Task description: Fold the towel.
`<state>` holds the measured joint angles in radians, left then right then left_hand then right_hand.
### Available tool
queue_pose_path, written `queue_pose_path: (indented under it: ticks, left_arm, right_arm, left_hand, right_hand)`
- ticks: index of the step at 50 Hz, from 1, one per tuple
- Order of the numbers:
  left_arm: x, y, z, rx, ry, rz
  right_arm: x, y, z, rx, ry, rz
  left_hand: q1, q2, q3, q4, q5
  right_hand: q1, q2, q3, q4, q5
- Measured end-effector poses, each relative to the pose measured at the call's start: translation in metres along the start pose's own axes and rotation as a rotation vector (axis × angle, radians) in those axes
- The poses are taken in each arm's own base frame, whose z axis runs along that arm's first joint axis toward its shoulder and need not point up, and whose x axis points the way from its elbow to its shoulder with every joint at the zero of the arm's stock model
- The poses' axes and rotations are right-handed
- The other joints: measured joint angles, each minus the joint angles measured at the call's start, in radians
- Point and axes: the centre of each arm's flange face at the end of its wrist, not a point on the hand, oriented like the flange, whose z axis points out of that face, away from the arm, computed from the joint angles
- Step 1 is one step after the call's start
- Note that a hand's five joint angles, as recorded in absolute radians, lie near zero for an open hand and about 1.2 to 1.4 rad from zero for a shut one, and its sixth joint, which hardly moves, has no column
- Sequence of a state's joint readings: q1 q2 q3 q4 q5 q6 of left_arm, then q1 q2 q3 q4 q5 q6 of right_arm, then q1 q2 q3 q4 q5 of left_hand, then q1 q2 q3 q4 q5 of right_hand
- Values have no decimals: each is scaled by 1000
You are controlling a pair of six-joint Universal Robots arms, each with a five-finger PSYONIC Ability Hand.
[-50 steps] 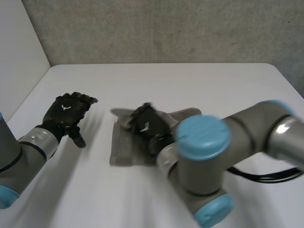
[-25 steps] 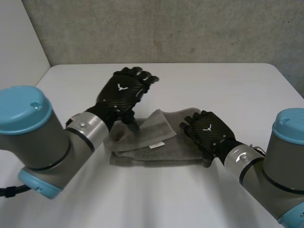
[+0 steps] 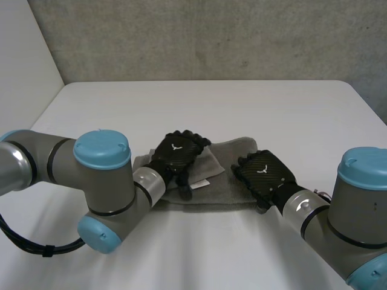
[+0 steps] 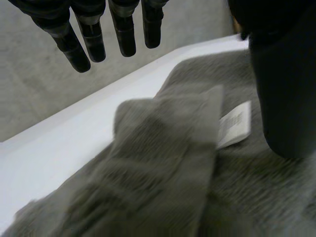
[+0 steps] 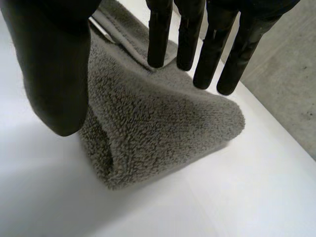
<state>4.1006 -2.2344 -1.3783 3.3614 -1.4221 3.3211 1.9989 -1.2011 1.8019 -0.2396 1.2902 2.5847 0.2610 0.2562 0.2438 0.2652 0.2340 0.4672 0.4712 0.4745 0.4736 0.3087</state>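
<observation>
White tabletop point(image 3: 242, 103): towel point(image 3: 227, 181) mostly folded, layers skewed. Left robot hand point(image 3: 175, 156), right robot hand point(image 3: 265, 174) over it, fingers straight, gripping nothing. Squaring up likely left.

White table point(image 3: 254, 103), grey wall point(image 3: 211, 36)

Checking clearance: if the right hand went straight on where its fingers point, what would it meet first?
Probably the towel: the right hand aims straight fingers at its folded end, though depth is unclear.
</observation>
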Motion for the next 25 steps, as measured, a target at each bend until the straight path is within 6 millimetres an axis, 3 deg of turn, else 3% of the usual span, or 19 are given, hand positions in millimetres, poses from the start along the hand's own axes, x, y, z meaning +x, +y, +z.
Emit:
queue_pose_path:
  ticks: [3, 8, 13, 25]
  left_arm:
    - [-12, 2, 3, -8, -51, -4]
    - [-48, 3, 6, -17, -178, -26]
    - [-77, 3, 8, -12, -268, -65]
    - [-116, 24, 21, -12, -427, -146]
  right_arm:
    - [-1, 3, 2, -6, -3, 2]
    - [-4, 12, 9, -22, -8, 4]
    - [-8, 24, 16, -51, -17, 6]
    - [-11, 38, 22, -112, 12, 4]
  left_hand:
    - [0, 0, 0, 0, 0]
    - [0, 0, 2, 0, 11]
    - [0, 0, 2, 0, 15]
    - [0, 1, 2, 0, 16]
  right_hand:
    - [85, 85, 83, 82, 81]
    - [287, 286, 280, 276, 269]
    - [360, 345, 349, 352, 343]
    - [375, 351, 358, 370, 363]
